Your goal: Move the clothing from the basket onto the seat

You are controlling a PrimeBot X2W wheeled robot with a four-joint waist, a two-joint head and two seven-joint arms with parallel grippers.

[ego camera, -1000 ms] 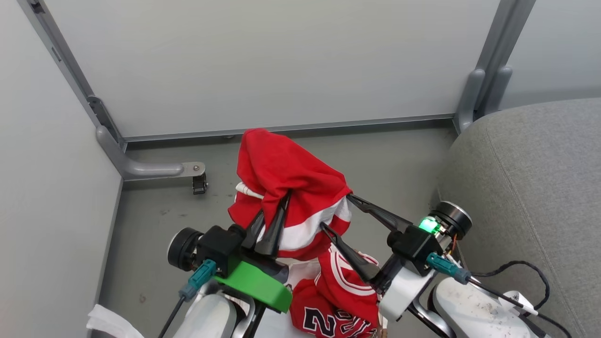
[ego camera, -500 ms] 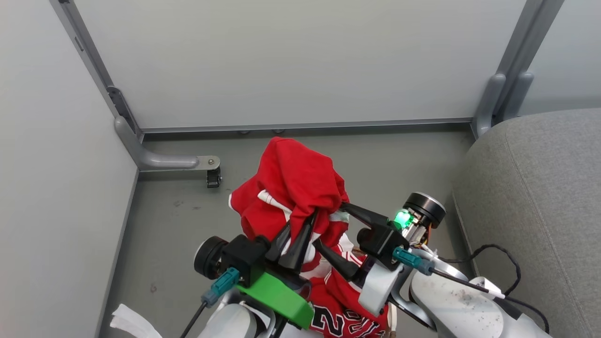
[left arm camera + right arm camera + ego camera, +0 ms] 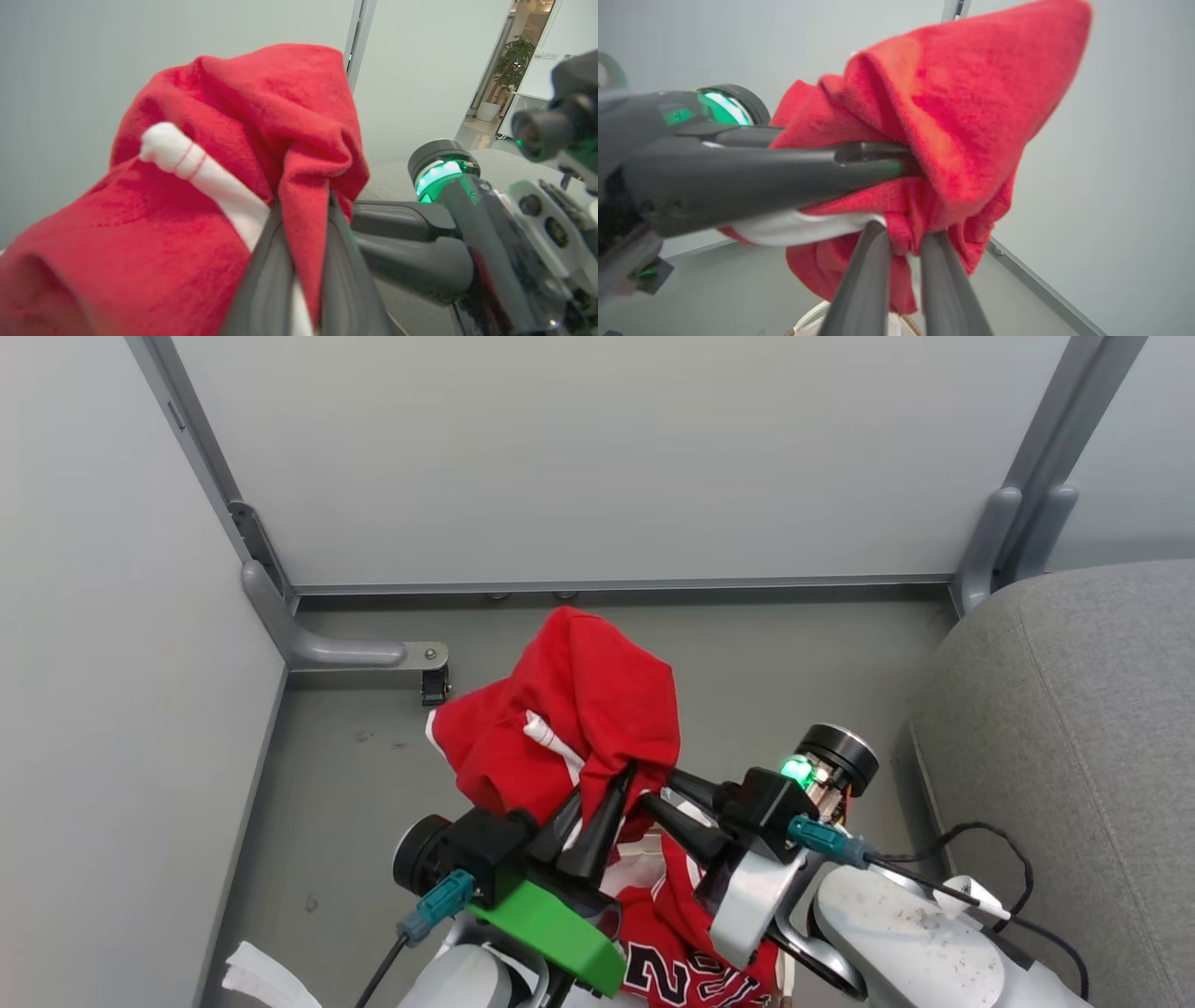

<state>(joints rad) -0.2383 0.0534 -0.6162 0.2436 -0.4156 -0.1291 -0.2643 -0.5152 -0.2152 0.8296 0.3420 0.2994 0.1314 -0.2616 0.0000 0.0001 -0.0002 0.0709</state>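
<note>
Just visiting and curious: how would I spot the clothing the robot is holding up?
Left of the big grey seat, the left gripper and right gripper both pinch a bunched red garment. It is plain red with white trim, unlike the numbered jersey below it.

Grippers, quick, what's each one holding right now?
Left gripper: closed on the plain red garment.
Right gripper: closed on the same garment.
</note>
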